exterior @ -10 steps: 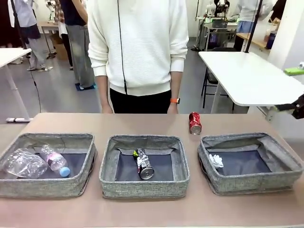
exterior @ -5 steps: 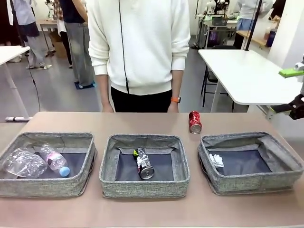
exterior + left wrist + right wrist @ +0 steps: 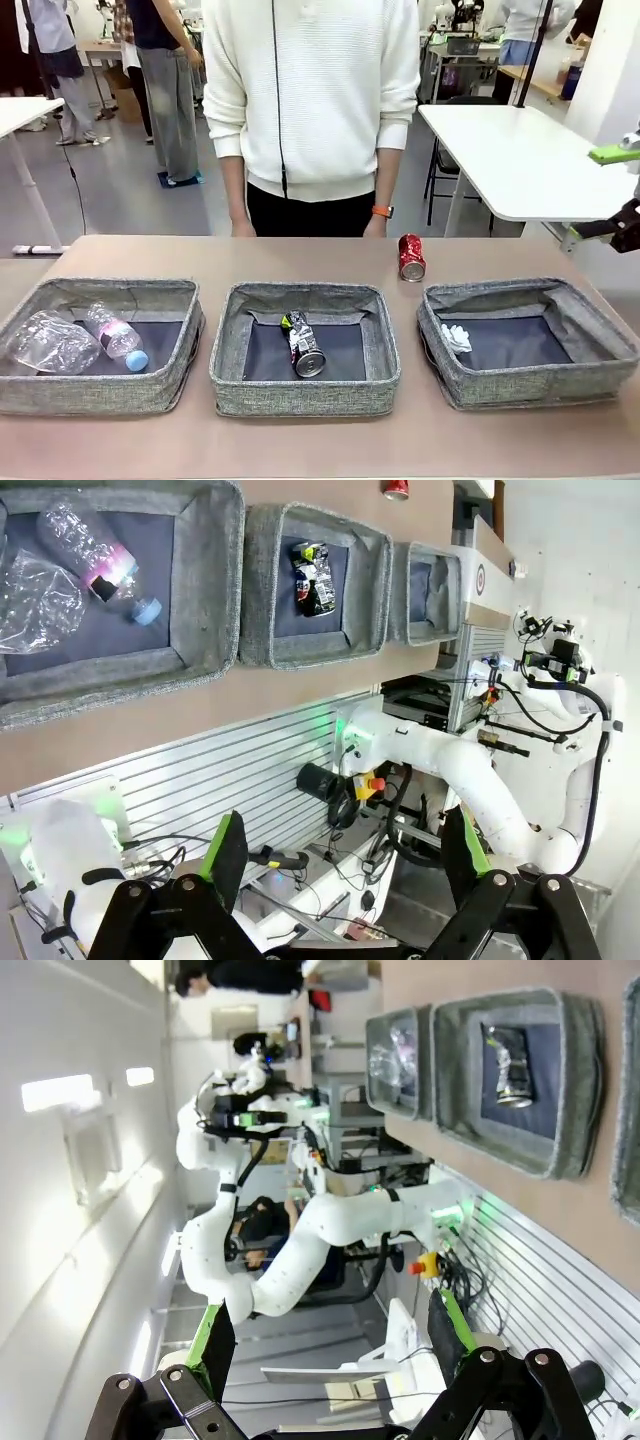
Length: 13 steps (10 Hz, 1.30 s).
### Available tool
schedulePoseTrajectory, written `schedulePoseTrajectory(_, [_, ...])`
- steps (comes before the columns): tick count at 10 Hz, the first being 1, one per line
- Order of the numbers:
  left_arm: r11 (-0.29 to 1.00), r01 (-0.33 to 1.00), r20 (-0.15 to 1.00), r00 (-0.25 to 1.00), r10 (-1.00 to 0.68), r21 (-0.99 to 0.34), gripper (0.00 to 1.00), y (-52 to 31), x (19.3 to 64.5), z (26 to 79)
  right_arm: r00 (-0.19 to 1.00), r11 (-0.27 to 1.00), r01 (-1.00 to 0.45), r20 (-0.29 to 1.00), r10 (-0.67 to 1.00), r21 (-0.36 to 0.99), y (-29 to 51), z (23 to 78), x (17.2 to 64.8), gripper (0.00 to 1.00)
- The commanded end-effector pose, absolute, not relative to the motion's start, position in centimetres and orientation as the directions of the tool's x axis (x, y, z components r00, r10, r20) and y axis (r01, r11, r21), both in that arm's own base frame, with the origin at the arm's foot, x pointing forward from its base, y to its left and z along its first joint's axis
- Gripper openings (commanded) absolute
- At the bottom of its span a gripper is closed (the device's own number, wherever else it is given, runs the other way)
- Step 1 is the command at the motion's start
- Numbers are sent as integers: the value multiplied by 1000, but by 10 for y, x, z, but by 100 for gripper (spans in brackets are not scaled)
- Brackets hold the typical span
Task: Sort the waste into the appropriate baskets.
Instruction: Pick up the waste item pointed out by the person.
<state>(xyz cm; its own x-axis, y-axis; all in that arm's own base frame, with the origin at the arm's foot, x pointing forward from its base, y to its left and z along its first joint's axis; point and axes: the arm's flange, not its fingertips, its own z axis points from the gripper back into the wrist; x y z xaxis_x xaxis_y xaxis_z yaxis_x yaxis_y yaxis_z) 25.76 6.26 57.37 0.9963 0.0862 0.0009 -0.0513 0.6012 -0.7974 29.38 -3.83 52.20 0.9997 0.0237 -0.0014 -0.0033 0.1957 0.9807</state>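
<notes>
Three grey baskets sit in a row on the table point(image 3: 300, 450); the left basket point(image 3: 60, 395) holds a crushed clear bottle point(image 3: 48, 343) lying against a clear plastic bottle with blue cap point(image 3: 115, 337), cap towards the near side; the middle basket point(image 3: 300, 398) holds a black-silver can point(image 3: 303, 347) lying on its dark bottom; the right basket point(image 3: 530, 385) holds a crumpled white paper wad point(image 3: 455, 338) near its left wall. A red can point(image 3: 411, 258) lies on its side on the bare table, just beyond the gap between the middle and right baskets, near the far edge. A person in a white sweater point(image 3: 310, 90) stands at the far side, arms hanging. The left gripper point(image 3: 345, 852) hangs off the table with its jaws spread wide, holding nothing; the right gripper point(image 3: 330, 1335) is likewise wide apart and empty.
</notes>
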Motion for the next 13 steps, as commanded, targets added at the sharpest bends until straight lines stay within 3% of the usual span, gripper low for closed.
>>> schedulePoseTrajectory(1, [595,-29,14,998,68,-803,100,65,255,571,999,204,-23,17,31,979,-39,519,291,100])
schedulePoseTrajectory(13, [595,-29,14,998,68,-803,100,65,255,571,999,204,-23,17,31,979,-39,519,291,100])
